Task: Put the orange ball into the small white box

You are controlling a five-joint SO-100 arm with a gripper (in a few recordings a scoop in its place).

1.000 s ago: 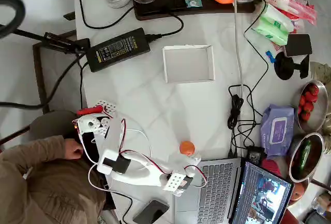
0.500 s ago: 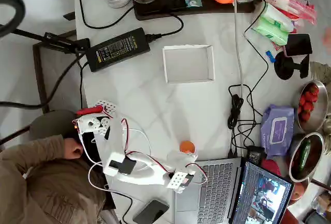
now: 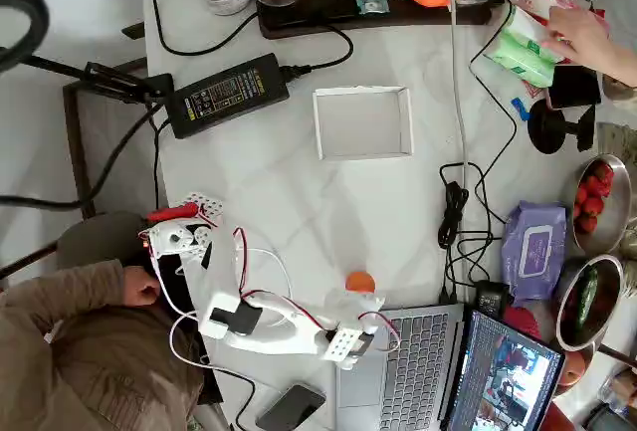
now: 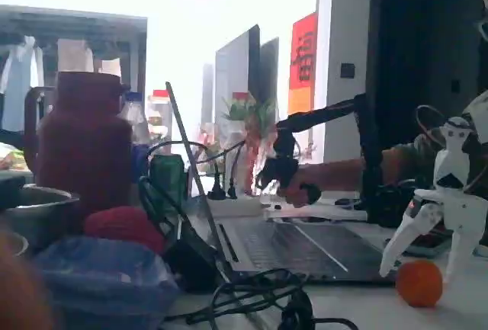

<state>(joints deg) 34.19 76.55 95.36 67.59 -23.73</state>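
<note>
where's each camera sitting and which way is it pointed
Overhead view: above the table, looking straight down; the white arm lies at the bottom, its gripper over the orange ball, the small white box further up.
Fixed view: low at table height beside the laptop, looking sideways; gripper open around the ball.
Shared: gripper, ball, laptop.

- My claw (image 4: 431,257) hangs at four o'clock, fingers (image 4: 402,240) spread.
- The orange ball (image 4: 418,283) sits on the table just beneath, between them.
</note>
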